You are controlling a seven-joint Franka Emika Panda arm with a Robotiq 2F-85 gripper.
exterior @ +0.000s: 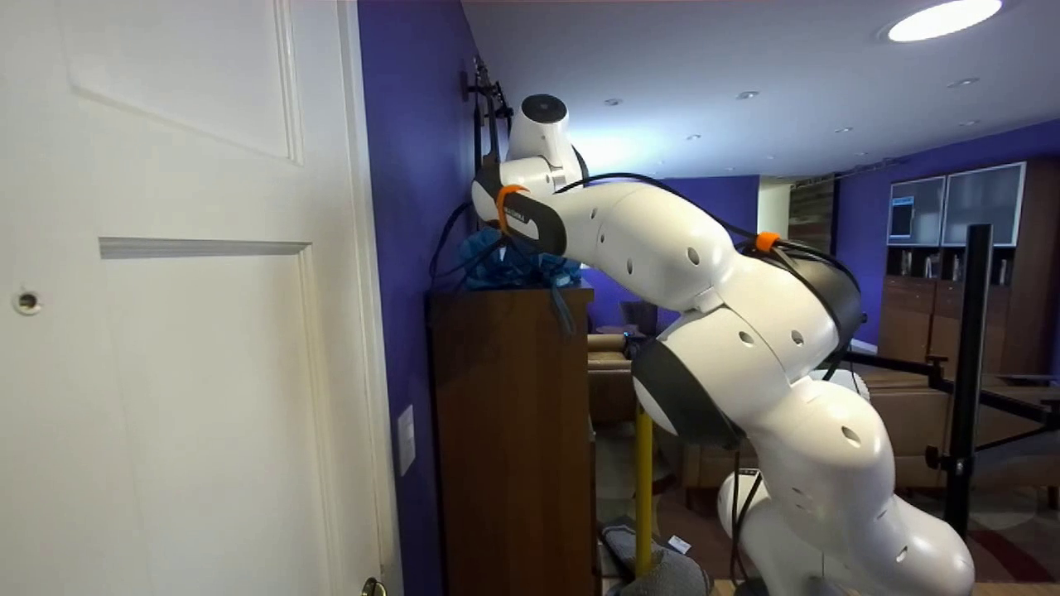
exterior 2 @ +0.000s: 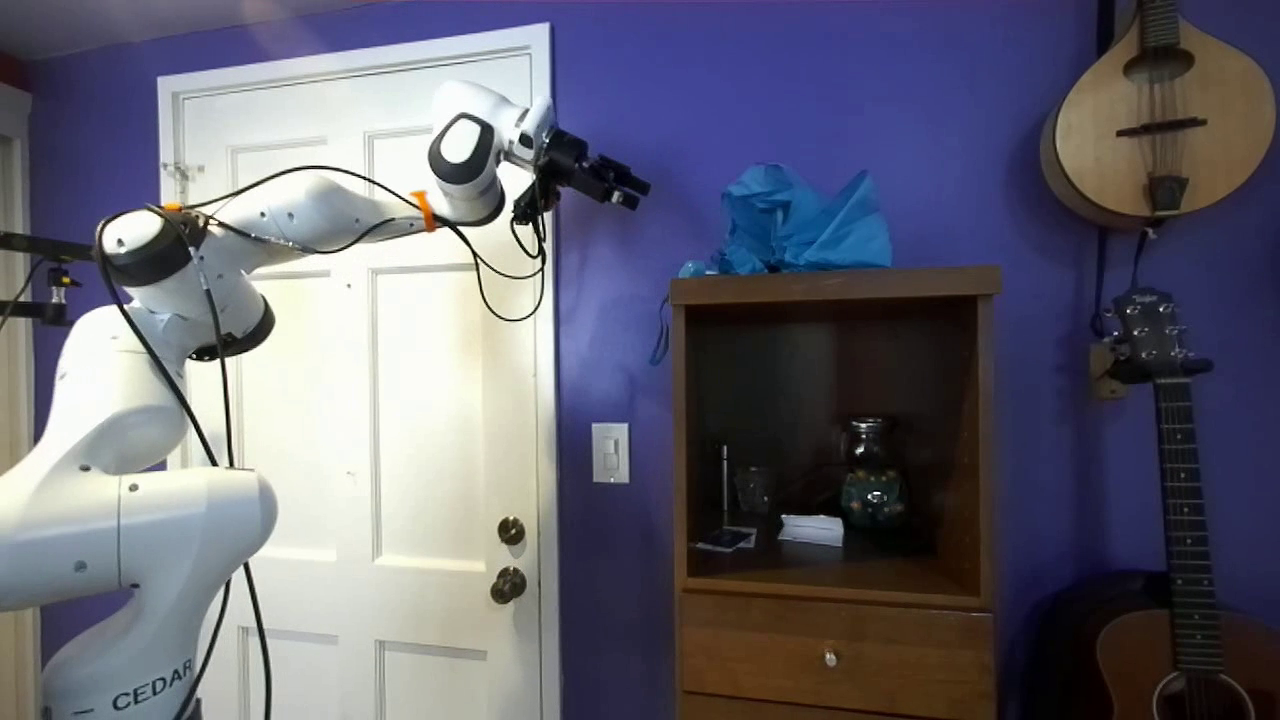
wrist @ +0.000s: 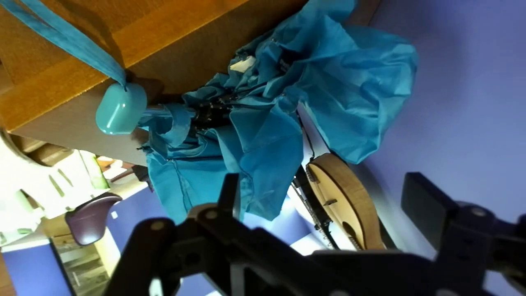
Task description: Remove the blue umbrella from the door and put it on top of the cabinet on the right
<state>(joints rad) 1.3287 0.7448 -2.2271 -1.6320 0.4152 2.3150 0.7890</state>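
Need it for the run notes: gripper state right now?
Gripper: open, holding nothing, not touching the blue umbrella on top of the cabinet.

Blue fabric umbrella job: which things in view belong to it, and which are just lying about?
Part of the job: crumpled blue fabric umbrella; white panelled door; tall brown wooden cabinet; black pincer, open.
Just around: round pale wooden stringed instrument; brown acoustic guitar; dark rounded vase.

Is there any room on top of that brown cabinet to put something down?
In an exterior view, the top of the cabinet looks bare between the blue umbrella and the right edge. In the wrist view, a bare corner shows beside the handle. The middle is crowded with umbrella folds, and the strap hangs over the edge.
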